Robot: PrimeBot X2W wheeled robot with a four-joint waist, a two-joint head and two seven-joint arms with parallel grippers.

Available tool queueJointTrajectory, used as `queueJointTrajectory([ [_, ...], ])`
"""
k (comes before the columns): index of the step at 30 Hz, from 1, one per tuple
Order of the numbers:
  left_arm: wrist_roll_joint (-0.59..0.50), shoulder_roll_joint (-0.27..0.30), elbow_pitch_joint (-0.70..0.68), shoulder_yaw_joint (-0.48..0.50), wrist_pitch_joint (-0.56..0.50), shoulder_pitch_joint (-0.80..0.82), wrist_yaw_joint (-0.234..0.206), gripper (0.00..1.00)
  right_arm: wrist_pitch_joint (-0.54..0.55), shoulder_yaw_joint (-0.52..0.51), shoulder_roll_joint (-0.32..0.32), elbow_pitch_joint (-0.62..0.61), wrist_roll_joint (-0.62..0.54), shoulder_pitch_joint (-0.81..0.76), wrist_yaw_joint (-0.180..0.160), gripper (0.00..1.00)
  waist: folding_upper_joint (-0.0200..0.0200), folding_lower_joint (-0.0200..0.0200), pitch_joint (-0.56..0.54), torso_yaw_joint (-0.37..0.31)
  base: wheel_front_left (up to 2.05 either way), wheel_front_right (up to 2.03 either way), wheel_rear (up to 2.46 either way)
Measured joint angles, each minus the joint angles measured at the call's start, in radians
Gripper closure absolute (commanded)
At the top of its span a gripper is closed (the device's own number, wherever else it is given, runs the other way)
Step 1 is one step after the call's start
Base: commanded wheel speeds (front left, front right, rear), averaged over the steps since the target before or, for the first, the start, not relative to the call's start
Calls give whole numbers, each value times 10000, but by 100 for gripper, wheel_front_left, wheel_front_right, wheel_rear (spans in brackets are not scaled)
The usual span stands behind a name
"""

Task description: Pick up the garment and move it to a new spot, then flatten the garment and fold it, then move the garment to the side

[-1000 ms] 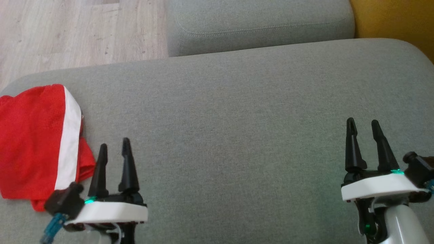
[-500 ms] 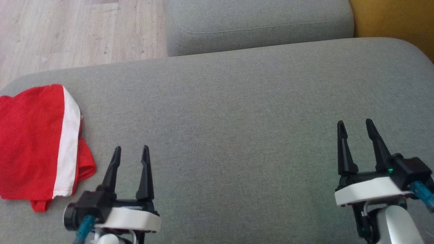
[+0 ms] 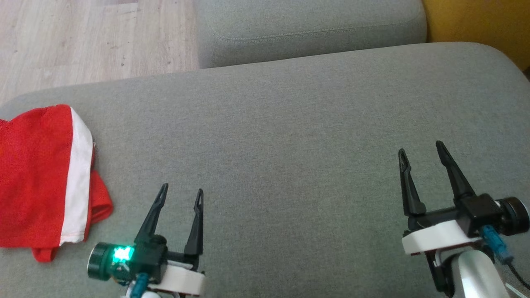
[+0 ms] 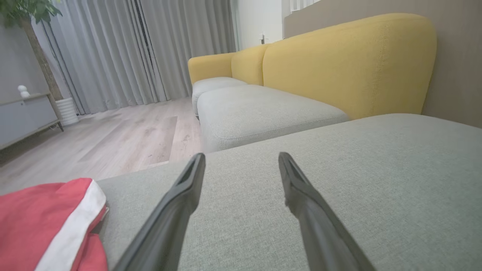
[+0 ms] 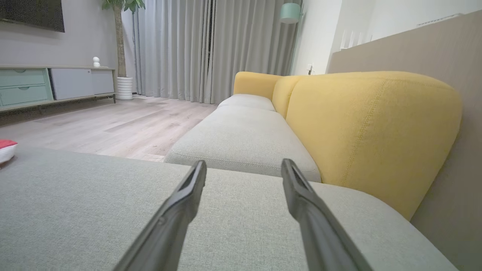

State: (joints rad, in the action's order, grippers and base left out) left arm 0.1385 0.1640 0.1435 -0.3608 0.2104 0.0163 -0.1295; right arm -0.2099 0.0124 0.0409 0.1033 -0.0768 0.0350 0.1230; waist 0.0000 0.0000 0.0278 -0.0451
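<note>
The garment (image 3: 37, 178) is red with a white band, folded into a stack at the far left of the grey sofa seat (image 3: 281, 136). Its edge also shows low on the left in the left wrist view, garment (image 4: 45, 222), and as a small red and white corner, garment (image 5: 5, 148), in the right wrist view. My left gripper (image 3: 182, 193) stands open over bare cushion to the right of the garment, apart from it, holding nothing. Far to the right, my right gripper (image 3: 420, 150) is open and empty above the seat.
A second grey seat cushion (image 3: 310, 29) lies beyond the near one, with a yellow backrest (image 3: 476, 25) on the right. Wooden floor (image 3: 83, 37) runs past the seat's far left edge. Across the room are curtains (image 5: 211, 49), a low cabinet (image 5: 45, 86) and a potted plant (image 5: 122, 45).
My left gripper has drawn away from the garment, moving right and back and turning its wrist. The right gripper has shifted slightly left. The garment has stayed in place.
</note>
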Motion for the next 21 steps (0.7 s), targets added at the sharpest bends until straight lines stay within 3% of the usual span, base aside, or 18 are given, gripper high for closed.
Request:
queueJointTrajectory([
  [6, -692, 217, 2, -512, 173, 75, -389, 0, -188, 63, 2, -155, -633, 0, 0, 0, 0, 1, 26, -38, 0, 0, 0],
  [11, -589, 161, -236, -516, 301, 77, -447, 0, -311, 71, 4, -146, -349, -13, 0, 0, 0, 0, 41, -32, 0, 0, 0],
  [14, -393, -59, -470, -199, 408, 55, -267, 0, -408, 88, 4, -113, 209, -62, 0, 0, 0, 0, 46, -22, 0, 0, 0],
  [21, 184, -568, -416, 646, 418, -353, 715, 0, -410, 127, 6, 198, 2261, -132, 0, 0, 0, 0, -11, -17, 0, 0, 0],
])
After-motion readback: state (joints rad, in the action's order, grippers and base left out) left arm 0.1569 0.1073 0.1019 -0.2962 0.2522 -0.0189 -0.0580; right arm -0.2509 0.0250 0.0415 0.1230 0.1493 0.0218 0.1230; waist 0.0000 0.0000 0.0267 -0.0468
